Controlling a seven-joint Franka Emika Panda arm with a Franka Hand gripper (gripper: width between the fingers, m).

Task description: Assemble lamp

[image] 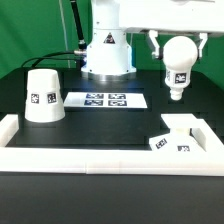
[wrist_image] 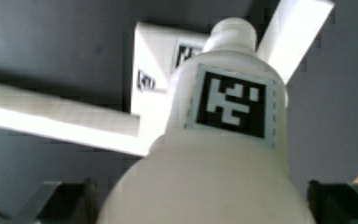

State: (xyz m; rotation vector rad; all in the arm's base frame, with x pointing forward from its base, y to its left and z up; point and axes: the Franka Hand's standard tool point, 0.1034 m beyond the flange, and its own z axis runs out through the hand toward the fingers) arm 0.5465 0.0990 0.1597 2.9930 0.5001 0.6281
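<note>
Above black table [image: 100, 130], white ball-topped tagged bulb [image: 177, 62]

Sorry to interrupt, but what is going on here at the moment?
The end effector grips the bulb by its round top and holds it in the air, stem pointing down. The base block sits by the corner of the border rails, below the bulb in the exterior view; the two are not yet joined. The shade stands alone at the exterior view's left, beside the marker board.
</note>
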